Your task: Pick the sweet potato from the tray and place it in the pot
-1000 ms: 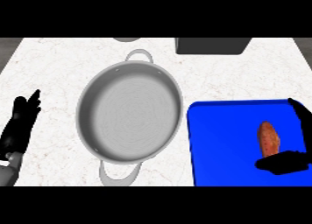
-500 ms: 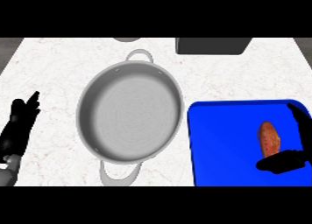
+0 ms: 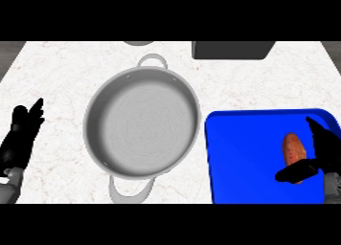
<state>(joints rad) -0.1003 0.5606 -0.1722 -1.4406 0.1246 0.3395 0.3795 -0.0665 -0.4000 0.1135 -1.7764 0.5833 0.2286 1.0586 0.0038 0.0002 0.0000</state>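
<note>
Flanking the sweet potato [image 3: 294, 148] on the tray [image 3: 244, 158], the right hand [image 3: 330, 154] stands wide, fingers straight; left hand [image 3: 17, 139] rests open.

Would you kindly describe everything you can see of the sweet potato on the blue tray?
The sweet potato is a small, elongated tuber with orange-brown, matte-looking skin and tapered ends. It lies flat on the right part of the blue tray, its length pointing away from the robot. The right hand is open beside it, fingers along its right side and thumb by its near end; whether they touch it cannot be told.
</note>
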